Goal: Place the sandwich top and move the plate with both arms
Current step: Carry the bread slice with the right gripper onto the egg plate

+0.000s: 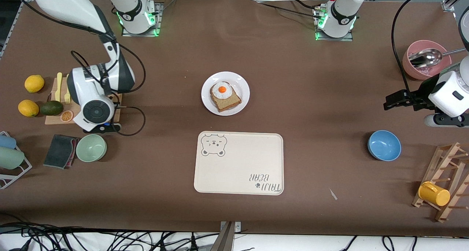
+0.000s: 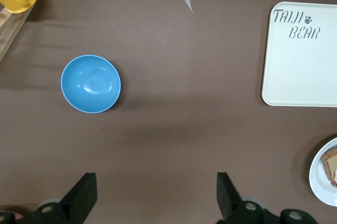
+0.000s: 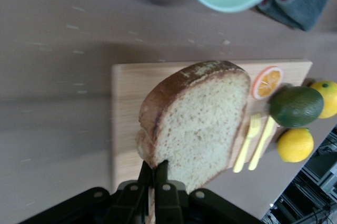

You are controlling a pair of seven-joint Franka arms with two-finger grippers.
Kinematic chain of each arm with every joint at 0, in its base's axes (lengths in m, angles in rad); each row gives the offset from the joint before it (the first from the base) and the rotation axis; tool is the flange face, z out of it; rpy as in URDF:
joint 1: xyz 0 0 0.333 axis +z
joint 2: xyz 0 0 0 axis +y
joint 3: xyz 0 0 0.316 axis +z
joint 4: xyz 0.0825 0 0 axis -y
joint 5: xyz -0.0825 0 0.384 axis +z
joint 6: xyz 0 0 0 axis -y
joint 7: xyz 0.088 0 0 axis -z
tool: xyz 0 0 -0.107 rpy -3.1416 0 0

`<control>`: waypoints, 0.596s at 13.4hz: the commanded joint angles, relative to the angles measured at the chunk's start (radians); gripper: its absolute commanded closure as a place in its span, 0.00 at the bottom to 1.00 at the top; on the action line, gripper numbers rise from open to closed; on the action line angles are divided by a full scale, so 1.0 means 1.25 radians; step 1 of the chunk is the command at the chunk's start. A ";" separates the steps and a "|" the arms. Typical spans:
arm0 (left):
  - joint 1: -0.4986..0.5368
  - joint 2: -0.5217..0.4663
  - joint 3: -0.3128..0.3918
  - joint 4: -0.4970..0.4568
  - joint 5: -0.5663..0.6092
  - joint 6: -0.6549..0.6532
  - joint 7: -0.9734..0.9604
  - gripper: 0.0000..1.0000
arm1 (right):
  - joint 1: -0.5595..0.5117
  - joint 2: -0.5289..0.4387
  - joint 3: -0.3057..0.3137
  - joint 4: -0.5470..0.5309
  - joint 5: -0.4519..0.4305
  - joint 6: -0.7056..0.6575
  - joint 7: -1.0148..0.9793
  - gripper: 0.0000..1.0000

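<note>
Nearest my front camera lies the beige bear-print tray point(image 1: 239, 163), flat on the brown worktop point(image 1: 311, 97). Scanning from the right arm's end of the worktop, I see the right tool point(image 3: 154, 179) over the wooden cutting board point(image 3: 126, 108), its fingers clenched on the lower edge of the sandwich top point(image 3: 197, 121), which it holds up on edge above the board. A green bowl point(image 1: 91, 147) sits nearer the camera than the board. Farther from the camera than the tray, mid-worktop, the plate point(image 1: 242, 83) carries a bread slice point(image 1: 226, 101) topped with a fried egg point(image 1: 222, 90). Toward the left arm's end, a blue bowl point(image 2: 90, 84) rests on the worktop, and the left tool point(image 2: 157, 195) waits over bare worktop near it, fingers spread and holding nothing.
</note>
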 commanded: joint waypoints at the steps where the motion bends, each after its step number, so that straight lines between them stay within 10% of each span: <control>1: 0.001 0.007 0.007 0.020 -0.026 -0.010 -0.001 0.00 | 0.068 0.048 -0.003 0.103 0.056 -0.079 0.042 1.00; 8: 0.002 0.007 0.008 0.020 -0.027 -0.010 -0.001 0.00 | 0.287 0.120 -0.003 0.243 0.266 -0.137 0.280 1.00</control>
